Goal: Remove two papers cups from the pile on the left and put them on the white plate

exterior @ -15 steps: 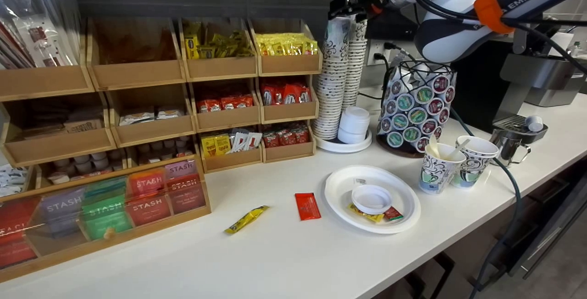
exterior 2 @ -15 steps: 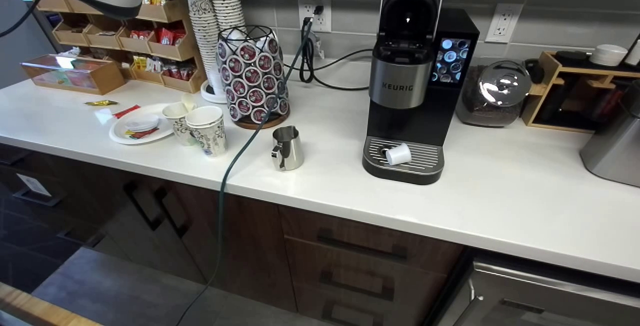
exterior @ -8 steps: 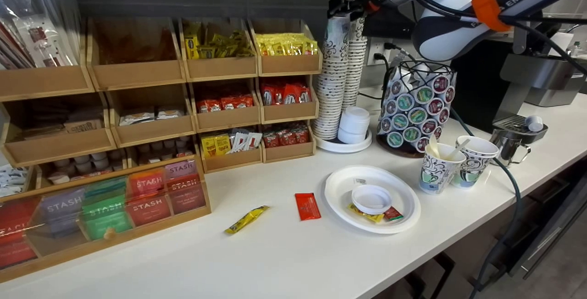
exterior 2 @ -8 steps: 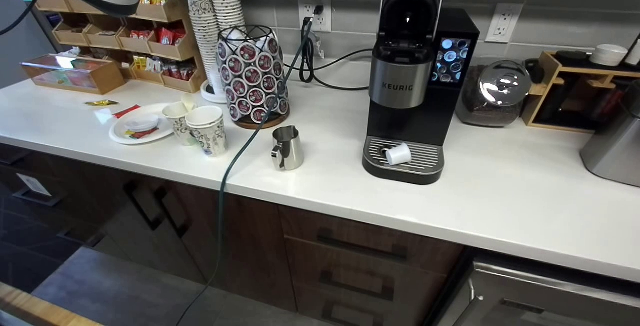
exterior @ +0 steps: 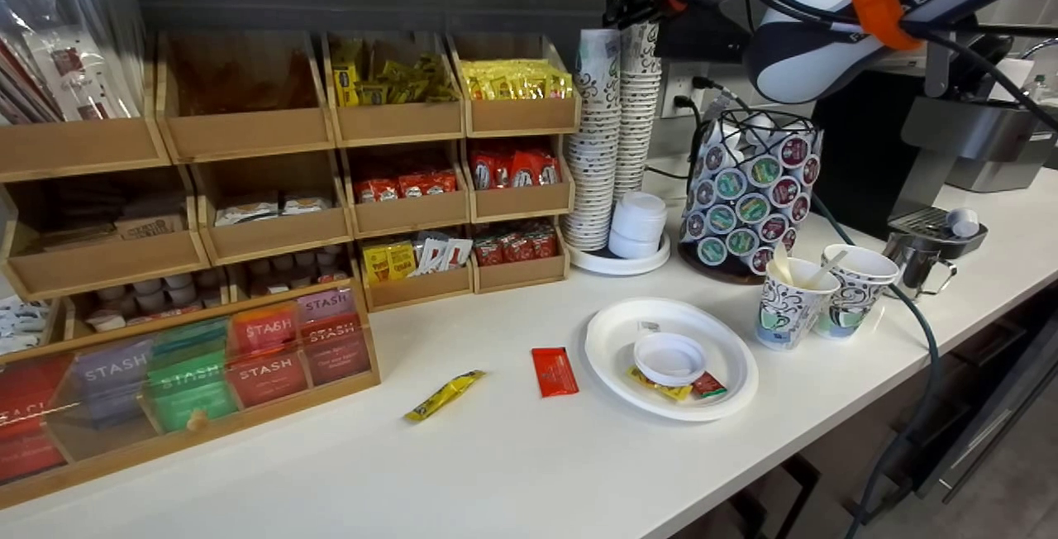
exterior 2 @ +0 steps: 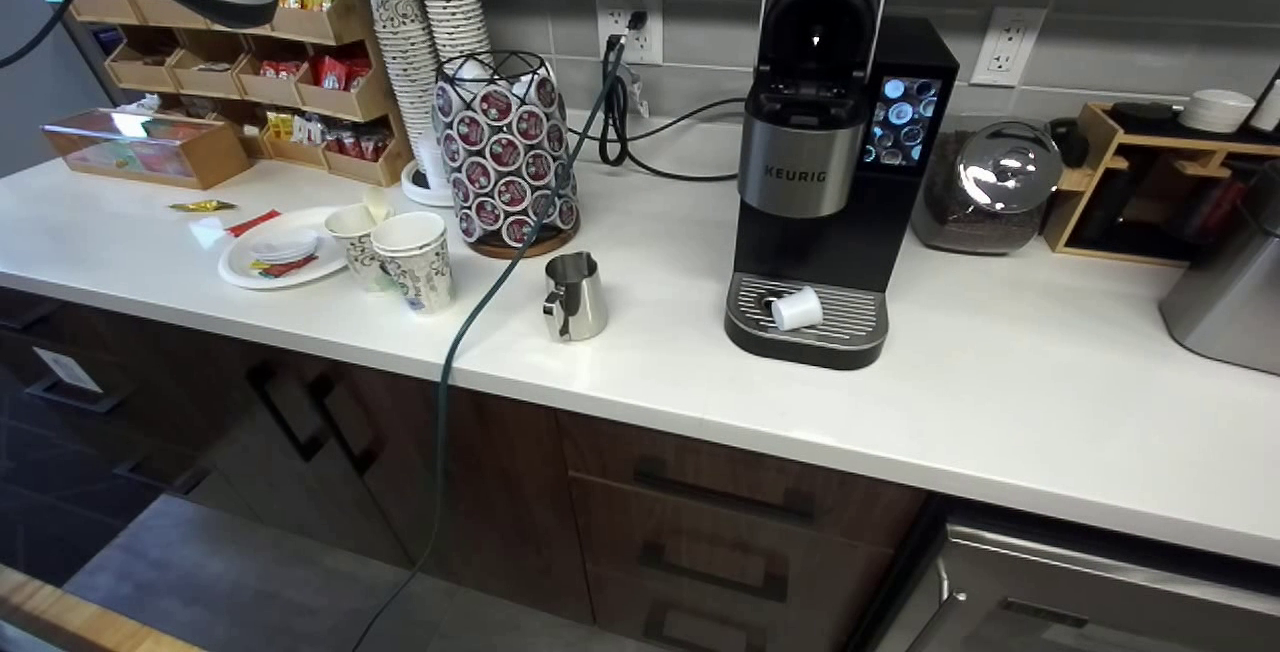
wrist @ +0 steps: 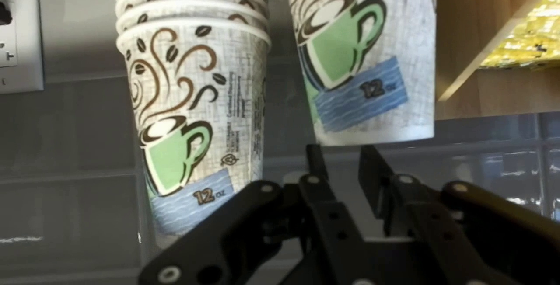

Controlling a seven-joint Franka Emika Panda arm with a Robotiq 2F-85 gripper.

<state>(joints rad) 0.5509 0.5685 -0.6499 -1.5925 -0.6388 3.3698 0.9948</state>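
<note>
From wrist view alone: parted fingertips [wrist: 372, 162]

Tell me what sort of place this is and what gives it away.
Probably an office break room or similar coffee station: a Keurig coffee maker, stacked coffee pods, and wooden bins of small packets all point that way.

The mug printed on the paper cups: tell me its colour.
The printed mug is green with dark outlines, best seen in the wrist view.
</note>
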